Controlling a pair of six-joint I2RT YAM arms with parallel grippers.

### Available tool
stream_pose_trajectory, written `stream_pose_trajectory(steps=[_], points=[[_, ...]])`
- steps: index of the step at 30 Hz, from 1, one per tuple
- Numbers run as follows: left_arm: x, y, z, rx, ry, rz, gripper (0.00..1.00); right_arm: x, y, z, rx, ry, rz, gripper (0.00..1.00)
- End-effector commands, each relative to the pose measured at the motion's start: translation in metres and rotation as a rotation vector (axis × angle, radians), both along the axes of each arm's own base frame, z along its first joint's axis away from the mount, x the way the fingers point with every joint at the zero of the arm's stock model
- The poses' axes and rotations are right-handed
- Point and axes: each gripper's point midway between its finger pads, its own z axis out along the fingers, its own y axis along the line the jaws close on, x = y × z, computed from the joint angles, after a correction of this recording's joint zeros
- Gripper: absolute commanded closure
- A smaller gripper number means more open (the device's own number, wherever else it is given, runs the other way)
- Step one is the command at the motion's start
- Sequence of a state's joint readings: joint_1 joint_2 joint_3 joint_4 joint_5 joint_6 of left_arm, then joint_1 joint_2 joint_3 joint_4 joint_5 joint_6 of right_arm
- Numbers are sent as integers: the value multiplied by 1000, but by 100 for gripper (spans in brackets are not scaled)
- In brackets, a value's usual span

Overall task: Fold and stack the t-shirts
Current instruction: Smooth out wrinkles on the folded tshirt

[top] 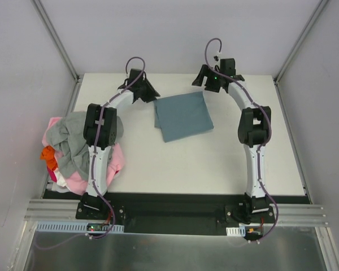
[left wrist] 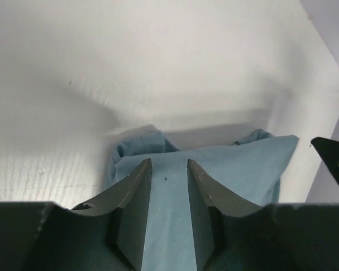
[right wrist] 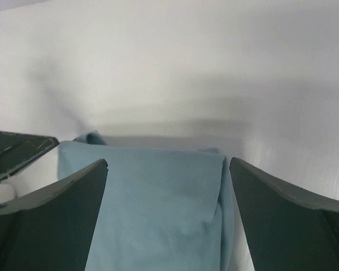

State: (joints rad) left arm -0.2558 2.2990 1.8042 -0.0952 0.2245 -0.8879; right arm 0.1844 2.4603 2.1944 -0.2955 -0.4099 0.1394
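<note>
We see the left claw [left wrist: 169, 162] narrowly parted and the right claw [right wrist: 168, 162] wide, both empty. The folded blue shirt [top: 183, 117] lies flat on the counter [top: 214, 164], beneath and between them.

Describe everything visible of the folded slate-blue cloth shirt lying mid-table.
The slate-blue cloth shirt is folded into a flat, roughly square packet. It lies slightly askew on the white table, towards the far side. The fabric looks soft, matte and mostly smooth, with stacked layers along one side and small bunched lumps at its far corners. The left gripper and right gripper stand over its far edge, jaws apart, the right wider; whether either touches it cannot be told.
</note>
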Motion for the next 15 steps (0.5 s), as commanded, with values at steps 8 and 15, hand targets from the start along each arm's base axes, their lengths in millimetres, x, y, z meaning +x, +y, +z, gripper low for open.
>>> stream_pose_trajectory(steps=[8,15], points=[[-92,5,173,130,-332,-189,27,-137,-55,155,-137,-179,43,4],[-178,3,102,98,-96,-77,29,-192,-71,57,-185,79,6,4]])
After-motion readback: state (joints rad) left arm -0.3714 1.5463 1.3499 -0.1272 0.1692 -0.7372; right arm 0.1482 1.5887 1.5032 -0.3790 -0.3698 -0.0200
